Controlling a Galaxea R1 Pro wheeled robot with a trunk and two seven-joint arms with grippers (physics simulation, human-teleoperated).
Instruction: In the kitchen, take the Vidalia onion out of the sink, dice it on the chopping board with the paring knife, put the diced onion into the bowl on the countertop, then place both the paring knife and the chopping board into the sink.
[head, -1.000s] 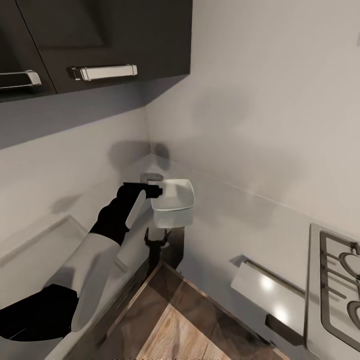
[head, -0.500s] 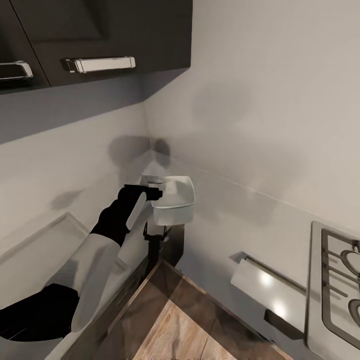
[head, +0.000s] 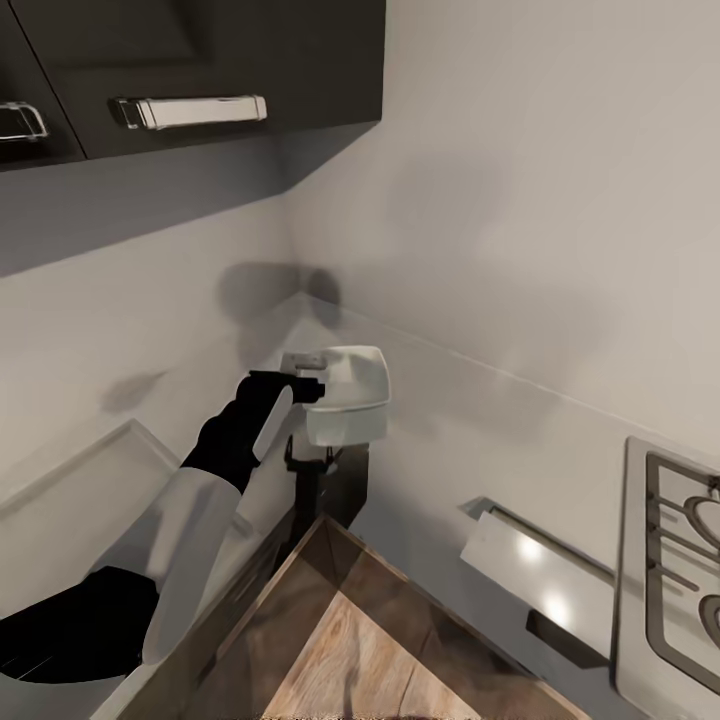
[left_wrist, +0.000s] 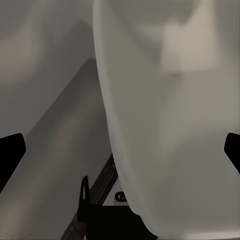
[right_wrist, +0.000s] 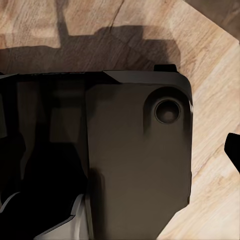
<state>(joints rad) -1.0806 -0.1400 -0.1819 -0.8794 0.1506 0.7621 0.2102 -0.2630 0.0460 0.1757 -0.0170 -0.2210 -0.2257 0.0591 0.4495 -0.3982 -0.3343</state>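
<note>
My left pincer (head: 312, 380) is open over the glossy white rounded-square bowl (head: 347, 408), standing on the grey counter (head: 470, 440) — light, rigid, slippery, likely chippable.

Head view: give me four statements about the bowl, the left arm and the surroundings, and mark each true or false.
1. The left gripper holds the white bowl lifted clear of the countertop. False: it is open over the bowl, which stands on the countertop.
2. The bowl is level. True.
3. A stove grate shows at the right edge. True.
4. The wall cabinets are white. False: they are dark, with silver handles.
</note>
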